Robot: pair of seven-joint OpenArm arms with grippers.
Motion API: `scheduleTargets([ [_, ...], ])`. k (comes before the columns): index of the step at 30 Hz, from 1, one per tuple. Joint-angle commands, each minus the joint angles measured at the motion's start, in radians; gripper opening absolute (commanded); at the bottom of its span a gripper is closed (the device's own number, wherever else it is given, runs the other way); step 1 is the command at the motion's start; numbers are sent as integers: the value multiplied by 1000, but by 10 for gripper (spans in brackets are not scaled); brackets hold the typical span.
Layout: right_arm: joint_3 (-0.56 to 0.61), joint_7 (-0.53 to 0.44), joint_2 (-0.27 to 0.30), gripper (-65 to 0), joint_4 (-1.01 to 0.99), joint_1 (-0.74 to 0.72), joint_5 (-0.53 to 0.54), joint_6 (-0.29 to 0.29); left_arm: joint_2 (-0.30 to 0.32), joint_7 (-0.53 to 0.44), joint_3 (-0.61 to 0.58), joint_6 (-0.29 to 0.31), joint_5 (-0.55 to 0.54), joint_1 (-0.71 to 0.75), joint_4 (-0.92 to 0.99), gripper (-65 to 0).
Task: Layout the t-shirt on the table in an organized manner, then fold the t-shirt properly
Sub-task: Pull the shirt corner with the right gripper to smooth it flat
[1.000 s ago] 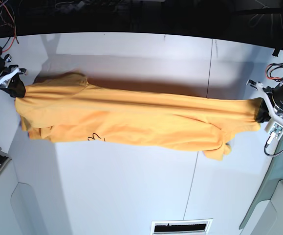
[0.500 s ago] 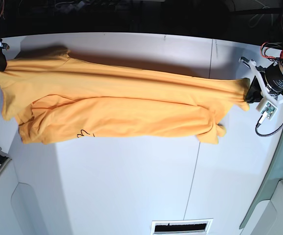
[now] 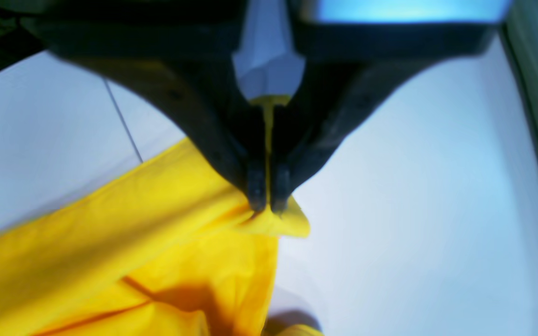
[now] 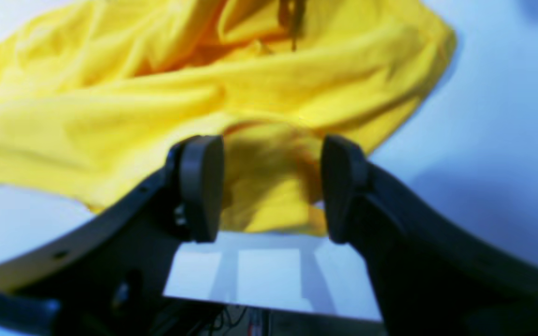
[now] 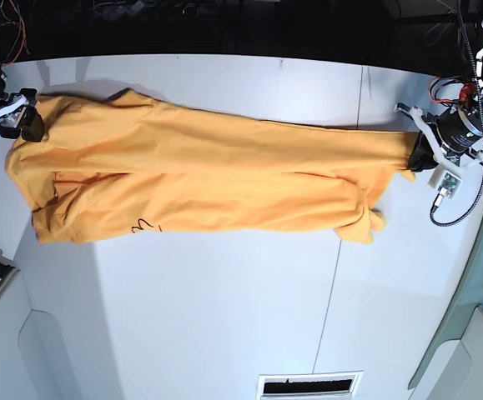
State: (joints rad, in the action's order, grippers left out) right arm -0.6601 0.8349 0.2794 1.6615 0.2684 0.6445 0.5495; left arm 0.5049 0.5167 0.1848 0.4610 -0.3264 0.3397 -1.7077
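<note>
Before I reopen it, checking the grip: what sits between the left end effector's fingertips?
A thin fold of the t-shirt, pinched at the left end effector; the left wrist view shows it.

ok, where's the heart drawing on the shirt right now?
Base view: the heart drawing sits low on the t-shirt near its left end, by the hem edge facing the camera, closer to the right gripper.

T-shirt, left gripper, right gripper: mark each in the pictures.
t-shirt (image 5: 208, 179): base view, middle of the spread cloth.
left gripper (image 3: 267, 198): left wrist view, between fingertips pinching cloth.
right gripper (image 4: 273, 186): right wrist view, between parted pads.
</note>
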Motion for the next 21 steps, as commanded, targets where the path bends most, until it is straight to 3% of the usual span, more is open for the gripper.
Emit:
scheduleTargets([
  [1, -22, -22, 16, -322, 16, -8, 28, -4, 20, -20, 11, -4, -4, -10, -13, -650],
  [6, -107, 5, 17, -322, 16, 49, 70, -2, 22, 3, 11, -4, 5, -7, -13, -650],
  [10, -109, 1, 12, -322, 16, 137, 69, 9, 21, -13, 11, -4, 1, -8, -13, -650],
  [17, -95, -132, -3, -322, -40, 205, 25, 12, 21, -27, 11, -4, -6, -7, -13, -650],
  [21, -32, -147, -3, -322, -128, 167, 20, 17, 22, -26, 11, -4, -6, -7, -13, -650],
])
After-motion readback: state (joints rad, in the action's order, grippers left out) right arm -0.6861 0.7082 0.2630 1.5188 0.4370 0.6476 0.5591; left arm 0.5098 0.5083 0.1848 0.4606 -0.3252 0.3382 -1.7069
